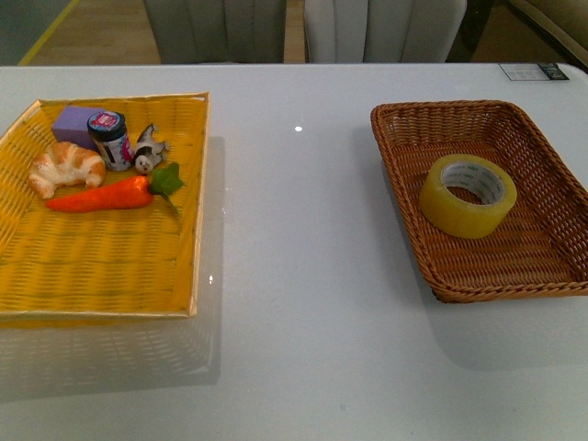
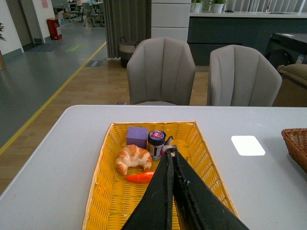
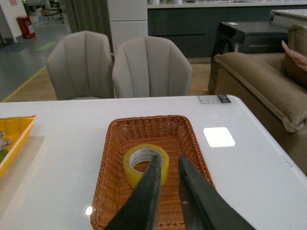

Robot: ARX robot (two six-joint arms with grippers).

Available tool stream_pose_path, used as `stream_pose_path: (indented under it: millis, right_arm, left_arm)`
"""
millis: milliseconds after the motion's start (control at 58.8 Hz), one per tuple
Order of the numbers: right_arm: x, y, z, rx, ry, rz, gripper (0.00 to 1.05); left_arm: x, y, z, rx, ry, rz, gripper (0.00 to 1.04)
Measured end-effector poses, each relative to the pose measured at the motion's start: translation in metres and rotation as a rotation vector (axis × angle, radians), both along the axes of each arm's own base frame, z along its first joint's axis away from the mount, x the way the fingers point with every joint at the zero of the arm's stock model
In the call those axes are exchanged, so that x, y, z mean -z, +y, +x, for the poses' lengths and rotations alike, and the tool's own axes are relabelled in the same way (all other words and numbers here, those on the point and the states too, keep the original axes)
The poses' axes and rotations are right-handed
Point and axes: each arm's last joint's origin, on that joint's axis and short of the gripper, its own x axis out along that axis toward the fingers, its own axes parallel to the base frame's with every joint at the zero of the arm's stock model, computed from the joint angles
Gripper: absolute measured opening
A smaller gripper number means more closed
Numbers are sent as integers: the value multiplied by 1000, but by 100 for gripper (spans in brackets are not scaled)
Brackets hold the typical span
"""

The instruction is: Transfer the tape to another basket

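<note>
The tape (image 1: 468, 195), a yellowish roll with a white core, lies flat in the brown wicker basket (image 1: 551, 175) on the right side of the table. In the right wrist view the tape (image 3: 139, 162) sits inside the basket (image 3: 117, 143), just beyond my right gripper (image 3: 168, 158), which is open with nothing between its fingers and hangs above the basket. My left gripper (image 2: 169, 152) is shut and empty, hovering over the yellow woven tray (image 2: 108, 191). Neither arm shows in the front view.
The yellow tray (image 1: 110, 266) on the left holds a croissant (image 1: 66, 167), a carrot (image 1: 110, 195), a purple block (image 1: 75, 123), a small jar (image 1: 111, 139) and a little figurine (image 1: 149, 150). Bare white table lies between tray and basket. Grey chairs (image 3: 120, 67) stand beyond the far edge.
</note>
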Motion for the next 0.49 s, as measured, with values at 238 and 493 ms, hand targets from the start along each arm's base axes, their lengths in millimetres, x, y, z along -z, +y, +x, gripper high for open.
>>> stream_pose_path:
  millis: [238,493]
  right_arm:
    - [0,0,0,0,0,0,77]
    - [0,0,0,0,0,0,96]
  left_arm:
    - [0,0,0,0,0,0,59]
    - [0,0,0,0,0,2,97]
